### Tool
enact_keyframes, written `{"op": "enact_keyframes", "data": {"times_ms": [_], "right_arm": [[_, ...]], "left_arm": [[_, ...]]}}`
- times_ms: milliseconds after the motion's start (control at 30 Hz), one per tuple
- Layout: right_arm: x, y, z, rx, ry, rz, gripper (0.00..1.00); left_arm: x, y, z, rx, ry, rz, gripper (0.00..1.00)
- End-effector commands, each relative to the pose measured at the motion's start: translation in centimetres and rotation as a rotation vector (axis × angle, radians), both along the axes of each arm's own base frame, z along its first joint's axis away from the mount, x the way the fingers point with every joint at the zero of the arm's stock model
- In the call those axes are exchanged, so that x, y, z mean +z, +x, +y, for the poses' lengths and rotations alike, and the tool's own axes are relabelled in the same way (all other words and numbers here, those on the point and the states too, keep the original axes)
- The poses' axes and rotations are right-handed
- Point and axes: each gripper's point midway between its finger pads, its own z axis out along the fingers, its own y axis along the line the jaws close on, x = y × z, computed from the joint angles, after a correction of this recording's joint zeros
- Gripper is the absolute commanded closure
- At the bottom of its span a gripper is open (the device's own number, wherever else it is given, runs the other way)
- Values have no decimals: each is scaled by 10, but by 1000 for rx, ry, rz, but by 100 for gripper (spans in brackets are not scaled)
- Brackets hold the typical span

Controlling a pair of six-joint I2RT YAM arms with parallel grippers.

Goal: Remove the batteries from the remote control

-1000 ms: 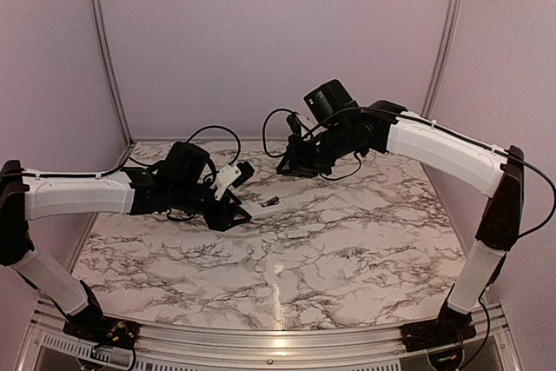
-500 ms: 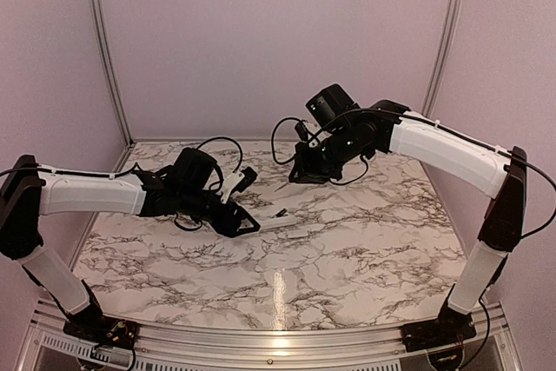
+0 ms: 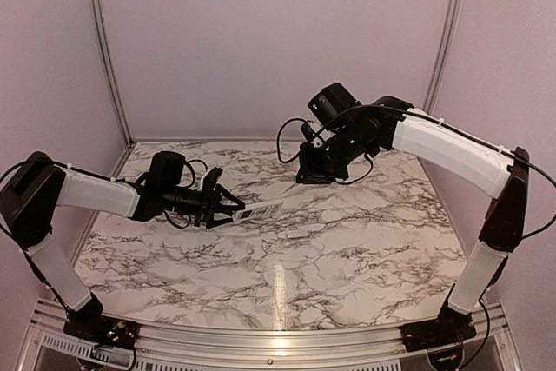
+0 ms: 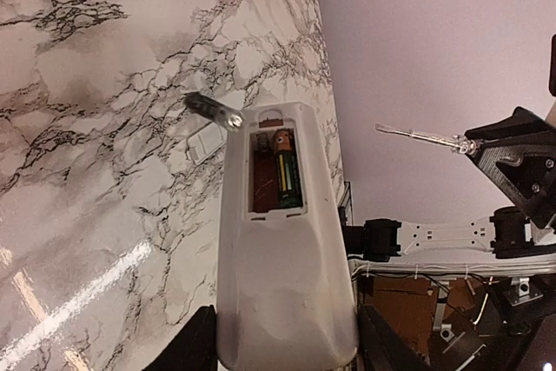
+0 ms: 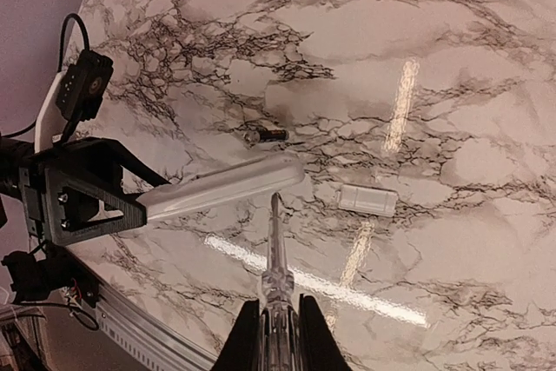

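One battery in remote control | left hand grasps it | right hand grips tool

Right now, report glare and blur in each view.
Top external: one glare streak on the table, everything small but sharp. Left wrist: the remote control is soft at its near end; the battery in its recess is crisp. Right wrist: two glare streaks cross the marble near the white plate; the tool blurs close to the lens.
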Motion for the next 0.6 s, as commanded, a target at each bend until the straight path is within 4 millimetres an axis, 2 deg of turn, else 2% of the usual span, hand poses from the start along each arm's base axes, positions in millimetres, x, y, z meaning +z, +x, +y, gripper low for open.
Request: {"op": "enact_keyframes", "data": {"times_ms": [0, 100, 233, 333, 367, 433, 500, 567], "right_arm": [[26, 1, -3, -24, 30, -42, 100], [27, 2, -3, -26, 34, -44, 100], [29, 3, -2, -29, 42, -45, 100], [34, 4, -1, -29, 53, -54, 100], [37, 5, 0, -27, 59, -62, 100], [44, 6, 0, -24, 68, -77, 100], [52, 6, 1, -13, 81, -89, 100], [53, 5, 2, 3, 88, -82, 100]], "left_arm": [[30, -3, -9, -29, -188, 187, 90], [37, -5, -11, -35, -255, 252, 90], [38, -6, -10, -27, -262, 278, 91], [53, -4, -11, -58, -267, 161, 92], [51, -2, -11, -64, -218, 101, 92], [34, 6, -6, -71, -26, -40, 93], [9, 4, 9, -97, 176, -101, 96], [-2, 11, 21, -89, 290, -209, 96]]}}
